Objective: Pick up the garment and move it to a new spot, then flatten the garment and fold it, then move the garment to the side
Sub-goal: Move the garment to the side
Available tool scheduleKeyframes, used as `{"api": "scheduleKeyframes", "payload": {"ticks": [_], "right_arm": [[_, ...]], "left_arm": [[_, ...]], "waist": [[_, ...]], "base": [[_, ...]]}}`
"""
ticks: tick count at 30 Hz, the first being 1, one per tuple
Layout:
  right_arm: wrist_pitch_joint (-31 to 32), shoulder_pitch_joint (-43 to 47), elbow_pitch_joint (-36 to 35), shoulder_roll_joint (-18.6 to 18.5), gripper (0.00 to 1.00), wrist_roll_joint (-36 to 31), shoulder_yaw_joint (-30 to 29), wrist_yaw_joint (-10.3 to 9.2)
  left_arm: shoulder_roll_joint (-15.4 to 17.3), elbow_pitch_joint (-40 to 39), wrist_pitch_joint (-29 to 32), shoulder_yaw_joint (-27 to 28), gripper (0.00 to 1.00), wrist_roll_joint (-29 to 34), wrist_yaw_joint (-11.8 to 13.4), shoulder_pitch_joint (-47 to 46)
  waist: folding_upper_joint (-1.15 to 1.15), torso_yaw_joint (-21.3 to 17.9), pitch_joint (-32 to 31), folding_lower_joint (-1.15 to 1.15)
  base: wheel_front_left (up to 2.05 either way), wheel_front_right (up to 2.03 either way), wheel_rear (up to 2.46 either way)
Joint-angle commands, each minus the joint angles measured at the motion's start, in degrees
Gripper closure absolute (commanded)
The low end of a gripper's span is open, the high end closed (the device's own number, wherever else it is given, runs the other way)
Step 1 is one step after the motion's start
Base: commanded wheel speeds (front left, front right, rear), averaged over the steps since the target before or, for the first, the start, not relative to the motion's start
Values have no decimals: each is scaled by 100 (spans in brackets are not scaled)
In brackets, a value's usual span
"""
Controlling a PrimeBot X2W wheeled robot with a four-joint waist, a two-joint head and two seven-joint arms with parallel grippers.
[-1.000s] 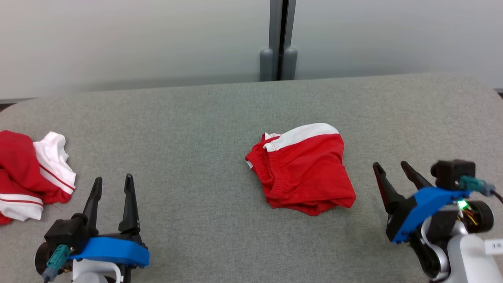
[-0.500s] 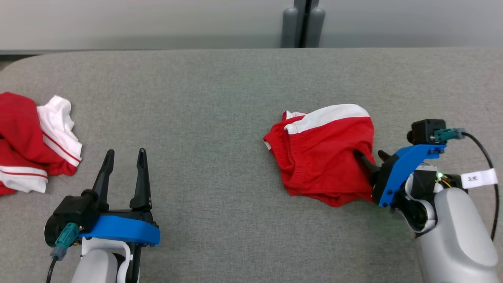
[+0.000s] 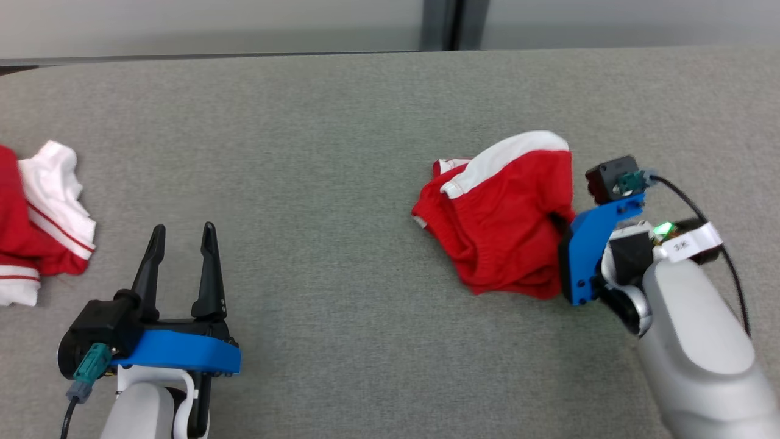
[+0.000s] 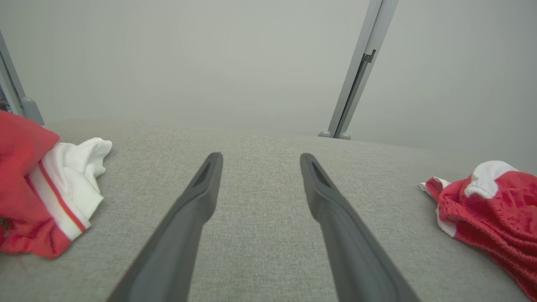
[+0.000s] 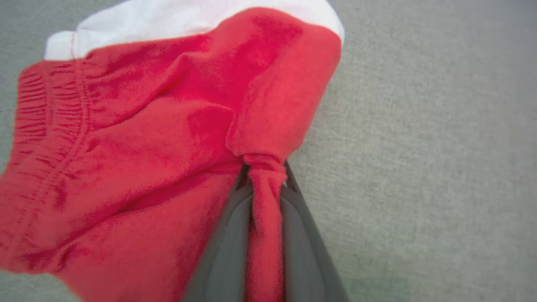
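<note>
red cloth was bunched into a tight rope between the two dark fingers of the right gripper (image 5: 264,167), which were pressed together on a fold at the garment's right edge. on the robot's other side, the left gripper (image 3: 183,228) hung over bare surface with its fingers spread and nothing between them. the garment (image 3: 499,231), what looked like red shorts with a white band, lay crumpled on the right half of the grey, felt-like table (image 3: 341,152), with its bulk resting on the surface to the left of the grip.

the step in hand looked like the pick-up before the move to a new spot. to do it well, i judged the lift should start straight up and slow. only a narrow pinch of cloth was caught, so a sideways tug could drag the heap or let the fold slip out. once the lowest hem cleared the surface, the carry could go toward the open middle. that would keep it well apart from the second pile of red and white clothes (image 3: 36,225) at the left edge, so the two would not tangle. beyond, the table's far edge met a pale wall (image 4: 168,63).
</note>
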Motion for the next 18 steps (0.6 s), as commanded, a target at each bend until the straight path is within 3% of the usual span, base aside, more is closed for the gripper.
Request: {"api": "scheduleKeyframes", "payload": {"ticks": [1,4,9,14,18], "right_arm": [[-63,-160,-97,-242,100,-60,89,-3],[-122,-385,-382,-743,100,117,857,0],[-398,-964,-631,-1947,100,659,1875,-1],[-936,-1364,-421,-2658,100,886,2031,-1],[-1387,-1527,-52,-2957,100,827,1836,-3]], "left_arm": [[16,-45,-13,-25,0,9,-3,-44],[82,-159,-13,-37,0,24,-3,-139],[202,-432,-13,-198,0,14,-3,-378],[439,-725,-7,-371,0,69,-3,-679],[645,-966,96,-451,0,104,-3,-879]], "waist": [[0,-84,10,0],[0,-342,166,0],[0,-835,662,0],[0,-1285,1190,0],[0,-1532,1494,0]], "base": [[0,0,0],[0,0,0],[0,0,0],[0,0,0],[0,0,0]]}}
